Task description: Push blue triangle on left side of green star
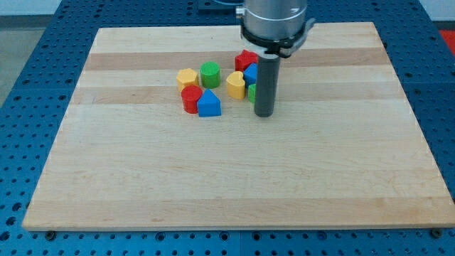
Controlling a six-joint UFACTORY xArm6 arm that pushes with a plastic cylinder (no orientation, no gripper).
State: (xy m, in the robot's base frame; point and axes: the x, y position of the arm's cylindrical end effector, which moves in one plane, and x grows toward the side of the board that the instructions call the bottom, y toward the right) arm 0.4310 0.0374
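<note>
Currently the blue triangle (209,104) sits on the wooden tabletop (213,178), well off to the view's left of my tip (264,114), touching a red block (190,99) on its left. Above that pair sit a yellow block (187,77) and a green cylinder (210,73).

The green star (252,91) is mostly hidden behind the rod; only a green sliver shows at the rod's left edge, just above my tip. Packed around it are a yellow block (236,84), a blue block (250,74) and a red block (246,60), all close on my tip's upper left.

As for jaws, this rig has none, so nothing is spread or pinched; the rod ends bare on the tabletop.

The risk I judge greatest is my tip standing almost against the star's cluster: any sweep leftward from here could knock the star or the yellow block and shift the target spot. The triangle also touches the red block, so a careless push could drag that along, and the yellow block already crowds the star's left side.
</note>
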